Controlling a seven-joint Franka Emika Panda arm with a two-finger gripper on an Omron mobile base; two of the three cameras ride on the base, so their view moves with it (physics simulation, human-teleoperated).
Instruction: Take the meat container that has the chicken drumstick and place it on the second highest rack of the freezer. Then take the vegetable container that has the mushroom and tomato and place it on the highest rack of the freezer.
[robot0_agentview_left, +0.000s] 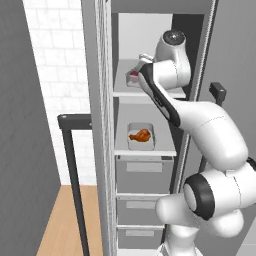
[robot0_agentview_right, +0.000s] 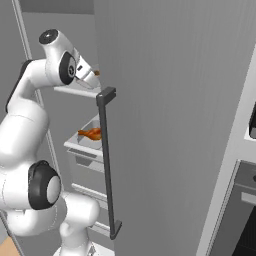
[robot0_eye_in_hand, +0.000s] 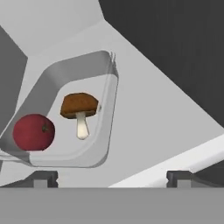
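Freezer (robot0_agentview_left: 150, 125) open: vegetable container (robot0_eye_in_hand: 65, 113) with tomato (robot0_eye_in_hand: 33, 132), mushroom (robot0_eye_in_hand: 80, 109) on top shelf near front edge; meat container (robot0_agentview_left: 141, 136) below; gripper (robot0_eye_in_hand: 112, 177) jaws spread, clear of tray

White glossy arm (robot0_agentview_left: 210, 130) built of rounded segments, dark grey rings seen at the joints, a black stripe run along the forearm, a round dark cap at the wrist, small dark square fingertips (robot0_eye_in_hand: 43, 178).
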